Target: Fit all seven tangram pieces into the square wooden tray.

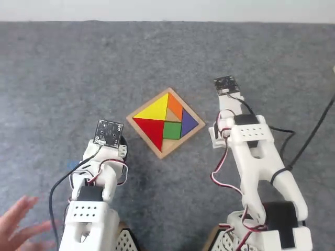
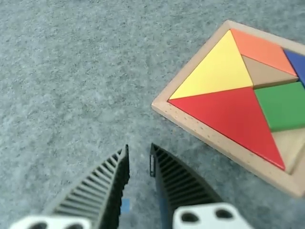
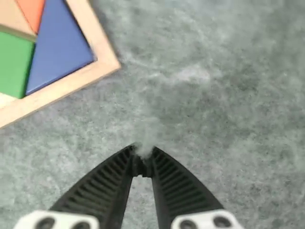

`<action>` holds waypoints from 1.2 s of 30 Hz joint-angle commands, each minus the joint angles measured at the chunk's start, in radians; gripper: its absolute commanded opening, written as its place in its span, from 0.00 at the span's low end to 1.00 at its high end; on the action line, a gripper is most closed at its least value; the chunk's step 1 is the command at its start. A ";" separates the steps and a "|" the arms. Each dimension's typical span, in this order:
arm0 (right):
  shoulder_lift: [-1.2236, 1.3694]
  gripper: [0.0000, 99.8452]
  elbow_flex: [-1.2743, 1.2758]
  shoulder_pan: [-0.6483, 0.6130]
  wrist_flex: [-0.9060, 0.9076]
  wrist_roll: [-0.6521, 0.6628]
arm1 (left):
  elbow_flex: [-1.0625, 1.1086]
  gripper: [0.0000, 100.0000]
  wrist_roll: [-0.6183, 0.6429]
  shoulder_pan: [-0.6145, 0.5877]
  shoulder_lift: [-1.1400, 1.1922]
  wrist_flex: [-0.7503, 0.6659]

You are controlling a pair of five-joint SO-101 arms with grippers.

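While our left gripper (image 2: 139,149) hangs with its jaws a narrow slit apart and our right gripper (image 3: 143,151) is pinched closed on nothing, we see the wooden tray (image 1: 161,153) between them on the grey mat (image 1: 63,68), coloured pieces (image 1: 154,111) inside.

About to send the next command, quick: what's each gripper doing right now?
Left gripper: slightly open, holding nothing.
Right gripper: closed, holding nothing.
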 commanded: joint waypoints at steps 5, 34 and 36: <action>-0.051 0.01 0.025 -0.008 -0.018 -0.005 | -0.007 0.08 0.008 -0.005 -0.020 0.008; -0.053 0.01 0.074 -0.085 -0.024 -0.006 | -0.216 0.10 -0.299 0.063 -0.018 0.176; -0.053 0.01 0.078 -0.085 -0.030 -0.006 | -0.358 0.15 -0.258 0.017 -0.017 0.324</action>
